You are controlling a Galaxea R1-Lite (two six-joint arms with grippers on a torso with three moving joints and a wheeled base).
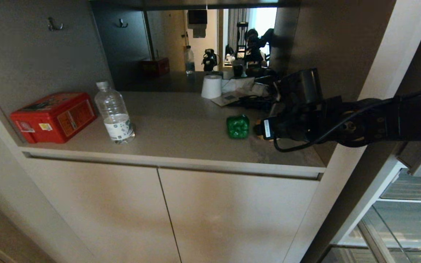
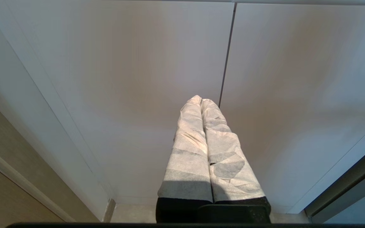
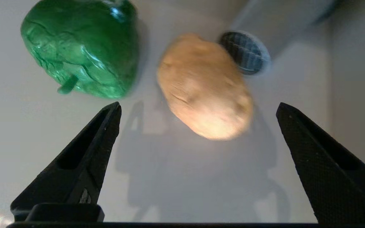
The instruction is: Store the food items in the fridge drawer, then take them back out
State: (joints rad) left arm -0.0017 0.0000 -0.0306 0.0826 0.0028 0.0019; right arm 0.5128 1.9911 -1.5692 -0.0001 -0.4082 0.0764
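Observation:
On the beige counter (image 1: 181, 120) lies the green bell pepper (image 1: 237, 126), glossy and lumpy. In the right wrist view the pepper (image 3: 84, 50) and the tan potato (image 3: 204, 85) rest side by side, a little apart. My right gripper (image 3: 198, 106) hangs open just above the counter. Its black fingers (image 3: 87, 158) spread wide on either side of the potato's near end and touch nothing. In the head view the right arm (image 1: 360, 120) reaches in from the right and hides the potato. The left gripper (image 2: 200, 99) is shut and empty, parked in front of the cabinet doors. Clear fridge compartments (image 1: 408, 215) show at the lower right; I cannot single out the drawer.
A red box (image 1: 53, 117) and a water bottle (image 1: 114, 113) stand at the counter's left. A white paper roll (image 1: 211, 86) and a clutter of cables and papers (image 1: 247, 95) sit at the back by the mirror. A round grey grille (image 3: 246, 52) lies just beyond the potato.

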